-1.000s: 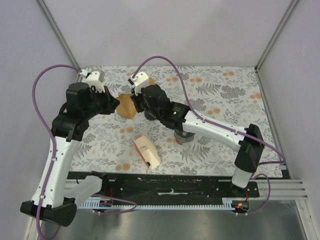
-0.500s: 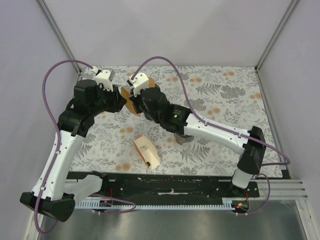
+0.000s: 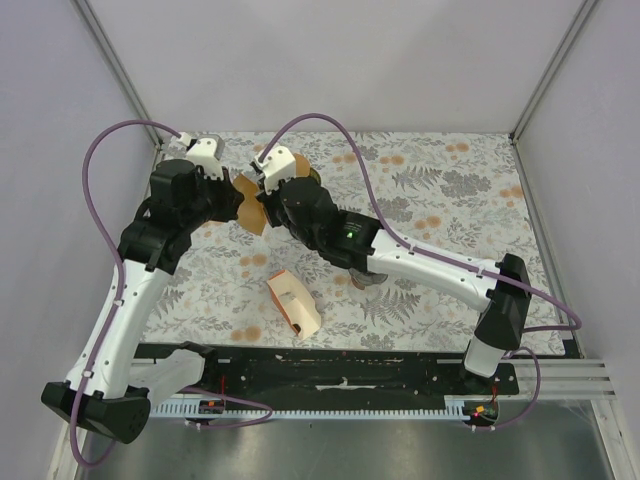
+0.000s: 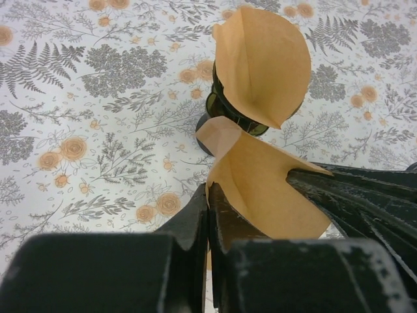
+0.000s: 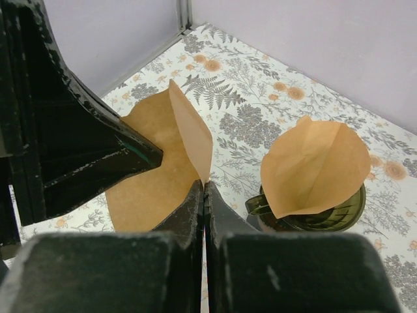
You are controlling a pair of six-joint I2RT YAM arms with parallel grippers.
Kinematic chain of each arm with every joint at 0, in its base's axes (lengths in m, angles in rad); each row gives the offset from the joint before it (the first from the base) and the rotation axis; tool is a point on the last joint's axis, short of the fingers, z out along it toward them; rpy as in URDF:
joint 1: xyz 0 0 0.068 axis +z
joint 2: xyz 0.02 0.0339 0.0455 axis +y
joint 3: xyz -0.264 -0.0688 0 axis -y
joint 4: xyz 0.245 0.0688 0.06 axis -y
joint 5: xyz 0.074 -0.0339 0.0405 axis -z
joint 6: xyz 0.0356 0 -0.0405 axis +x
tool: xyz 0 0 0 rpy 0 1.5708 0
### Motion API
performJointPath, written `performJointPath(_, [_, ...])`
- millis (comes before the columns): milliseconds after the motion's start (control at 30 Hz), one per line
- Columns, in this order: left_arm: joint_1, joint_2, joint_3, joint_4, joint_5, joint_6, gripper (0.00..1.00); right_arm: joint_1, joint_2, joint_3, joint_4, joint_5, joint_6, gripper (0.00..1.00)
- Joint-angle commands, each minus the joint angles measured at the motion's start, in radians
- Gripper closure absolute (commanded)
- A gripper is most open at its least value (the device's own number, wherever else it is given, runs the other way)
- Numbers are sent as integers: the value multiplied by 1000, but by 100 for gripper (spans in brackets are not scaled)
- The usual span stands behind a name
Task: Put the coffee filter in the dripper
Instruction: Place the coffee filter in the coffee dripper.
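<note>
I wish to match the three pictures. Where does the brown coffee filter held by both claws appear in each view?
Top external: coffee filter left of centre, between the two claws.
Left wrist: coffee filter at lower centre, pinched by the left claw.
Right wrist: coffee filter left of centre, pinched by the right claw.
Shared landmark: the floral tablecloth.

Surface: floral-print cloth, grey ferns, orange blooms. Walls: plain pale lilac-grey panels, three sides. Corner posts: aluminium. Lighting: even, soft.

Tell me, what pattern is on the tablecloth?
The tablecloth is white with grey ferns and orange flowers, clearest in the left wrist view.
</note>
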Motion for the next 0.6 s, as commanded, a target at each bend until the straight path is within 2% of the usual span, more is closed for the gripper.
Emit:
performJointPath(0, [-3, -12, -5, 40, -53, 3, 98, -20, -51, -21, 62, 82, -26, 100])
performJointPath(133, [-1, -14, 18, 39, -40, 5, 98, -30, -91, -88, 153, 21, -34, 100])
performJointPath(233, [-3, -9, 34, 43, 1, -11, 98, -13, -57, -66, 165, -21, -45, 73])
performJointPath(333, [-3, -6, 48, 45, 36, -29, 98, -4, -14, -36, 156, -42, -39, 60])
performJointPath(567, [-3, -15, 71, 39, 55, -49, 98, -5, 15, -35, 158, 13, -11, 55])
